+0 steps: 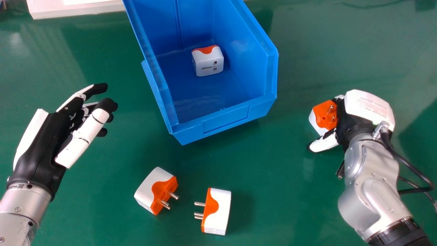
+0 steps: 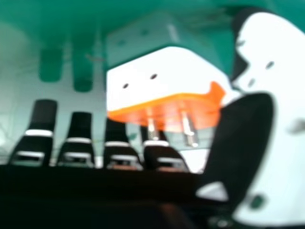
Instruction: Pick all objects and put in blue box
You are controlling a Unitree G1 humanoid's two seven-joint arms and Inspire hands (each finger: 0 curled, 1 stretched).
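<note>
Altogether, four orange-and-white adapters were in sight, along with one blue box and two hands. The one blue box (image 1: 223, 128) stood on the green table (image 1: 290, 212) toward its far edge, and one of the four, the boxed adapter (image 1: 209, 62), lay on the box's floor, nearer its right wall. Two more rested on the table toward its near edge: the left adapter (image 1: 153, 188), its pins toward the right, and the right adapter (image 1: 220, 212), its three pins pointing left. They lay near each other but apart, between the two hands. The fourth, the adapter at the right hand (image 1: 326, 118), was toward the table's right edge, between the thumb and fingers of the right hand (image 1: 368, 106); two of its metal pins could be counted. That hand was open around it, fingers (image 2: 44, 114) extended rather than curled. Toward the table's left edge, the left hand (image 1: 41, 143) was open too, its fingers loosely bent and holding nothing.
</note>
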